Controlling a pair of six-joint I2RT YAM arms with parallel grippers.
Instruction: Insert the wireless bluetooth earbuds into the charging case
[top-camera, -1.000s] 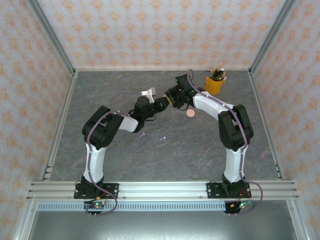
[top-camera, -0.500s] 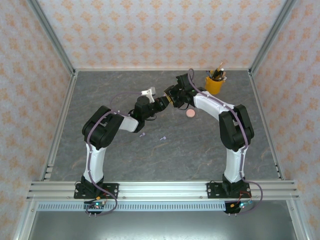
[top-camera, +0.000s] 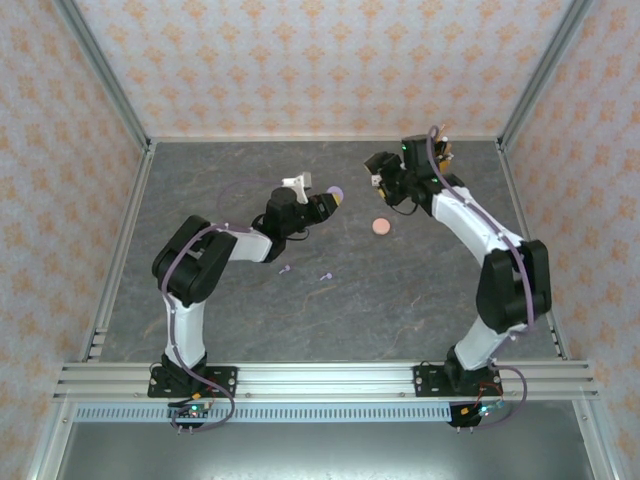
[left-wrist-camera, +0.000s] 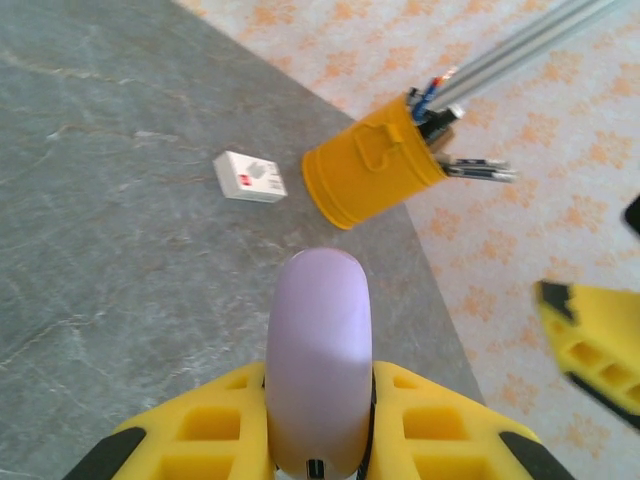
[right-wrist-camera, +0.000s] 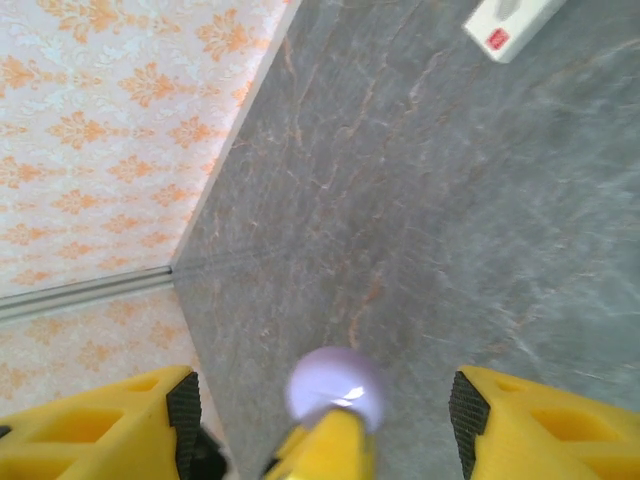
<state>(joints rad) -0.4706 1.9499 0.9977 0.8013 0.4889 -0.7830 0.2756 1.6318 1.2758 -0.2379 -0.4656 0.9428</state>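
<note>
Two lilac earbuds (top-camera: 285, 269) sit loose mid-frame on the table (top-camera: 200, 180), lilac case (left-wrist-camera: 318, 330) clamped in the left gripper (left-wrist-camera: 318, 420) higher up, right gripper (right-wrist-camera: 325, 430) spread, empty. Skinny edge grip, so the case might twist out.

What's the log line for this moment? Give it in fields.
left gripper: shut on lilac case | right gripper: open, apart from case | lilac earbuds: two loose on table | pink case: on table
</note>
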